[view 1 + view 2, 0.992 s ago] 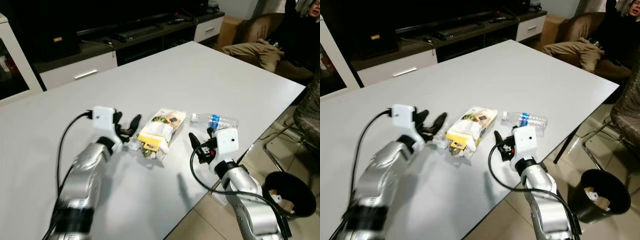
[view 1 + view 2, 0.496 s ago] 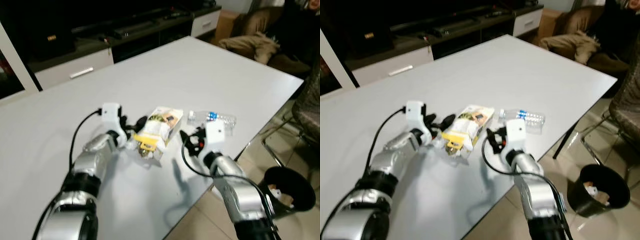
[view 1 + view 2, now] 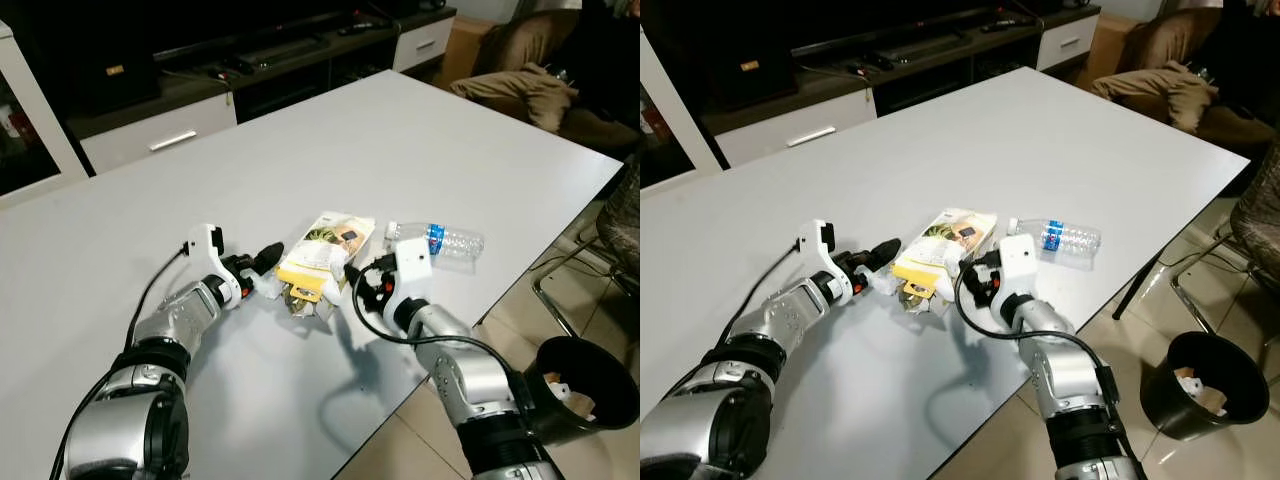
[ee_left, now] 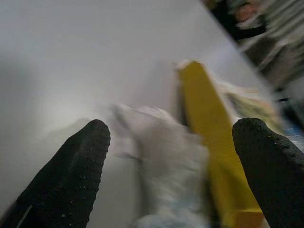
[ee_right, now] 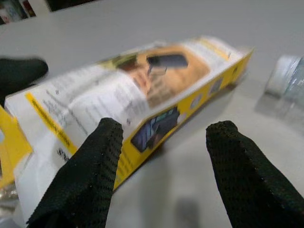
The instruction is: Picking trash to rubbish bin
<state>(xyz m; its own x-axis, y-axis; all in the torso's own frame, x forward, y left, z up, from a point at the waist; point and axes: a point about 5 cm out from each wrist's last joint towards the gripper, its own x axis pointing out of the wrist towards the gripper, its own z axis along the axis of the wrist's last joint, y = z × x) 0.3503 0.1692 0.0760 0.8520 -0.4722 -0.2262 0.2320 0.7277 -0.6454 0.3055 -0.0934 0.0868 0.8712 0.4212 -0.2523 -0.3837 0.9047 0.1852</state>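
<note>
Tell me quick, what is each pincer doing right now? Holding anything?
Left pincer: open, holding nothing, reaching at the crumpled white paper.
Right pincer: open, holding nothing, beside the yellow and white carton.

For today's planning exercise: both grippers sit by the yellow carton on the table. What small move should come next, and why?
Probably ease the right gripper forward until its open fingers straddle the yellow carton, then close. The carton lies flat just ahead of them, ungrasped. The left gripper, also open, faces crumpled white paper.
</note>
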